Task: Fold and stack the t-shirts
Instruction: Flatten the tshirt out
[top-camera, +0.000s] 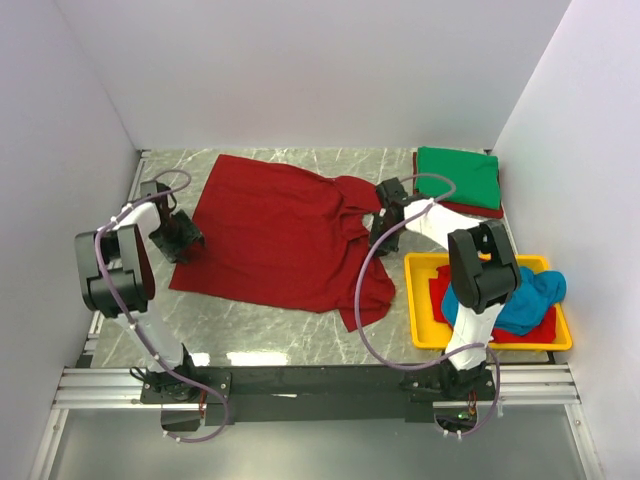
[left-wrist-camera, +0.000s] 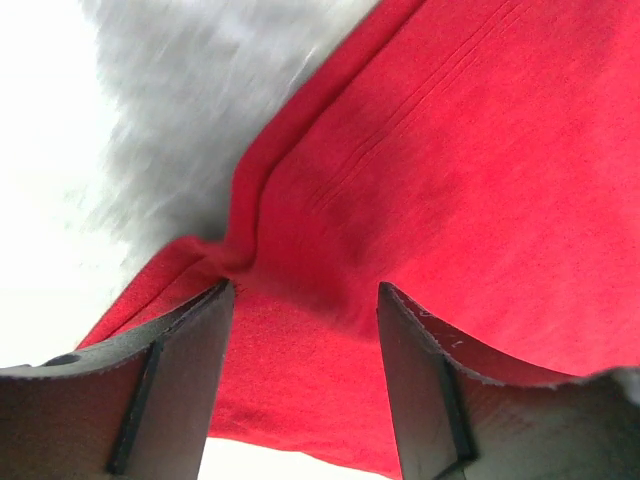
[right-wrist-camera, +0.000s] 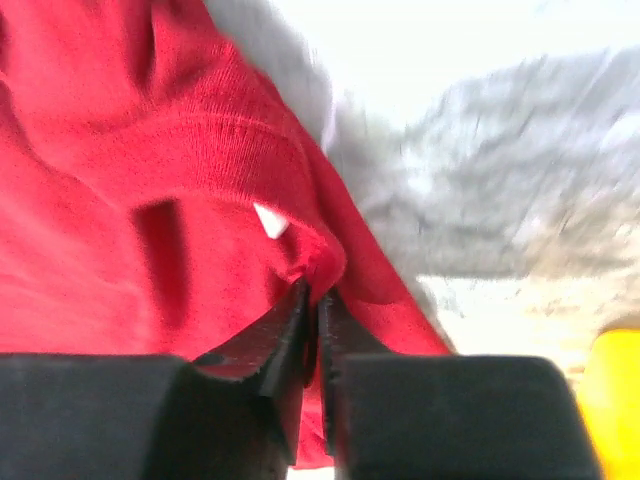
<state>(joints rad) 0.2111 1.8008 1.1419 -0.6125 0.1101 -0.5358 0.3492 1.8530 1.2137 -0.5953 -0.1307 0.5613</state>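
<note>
Left claw (top-camera: 190, 240) sits at the edge of the spread dark red t-shirt (top-camera: 280, 235), and the right claw (top-camera: 382, 200) is at that shirt's opposite, rumpled side. I count two claws, one yellow tray (top-camera: 510, 345) and five shirts. Just beyond the right claw, a folded green t-shirt (top-camera: 458, 178) lies on a folded dark red t-shirt (top-camera: 475, 210) that shows only its edge. Nearer the arm bases than the right claw, the tray holds two shirts: a bunched teal t-shirt (top-camera: 530, 300) on top of a crumpled red t-shirt (top-camera: 437, 295). All of it rests on the marbled counter (top-camera: 280, 335).

Seen from the left wrist, the left claw (left-wrist-camera: 305, 290) is released, its jaws wide apart. The spread shirt's stitched hem (left-wrist-camera: 480, 180) lies on the counter (left-wrist-camera: 170, 120) just ahead of them.

Seen from the right wrist, the right claw (right-wrist-camera: 315, 290) is clenched on a ridge of the spread shirt (right-wrist-camera: 100, 150). A small white label (right-wrist-camera: 270, 220) shows just past the tips, and a corner of the tray (right-wrist-camera: 615, 400) sits off to one side.
</note>
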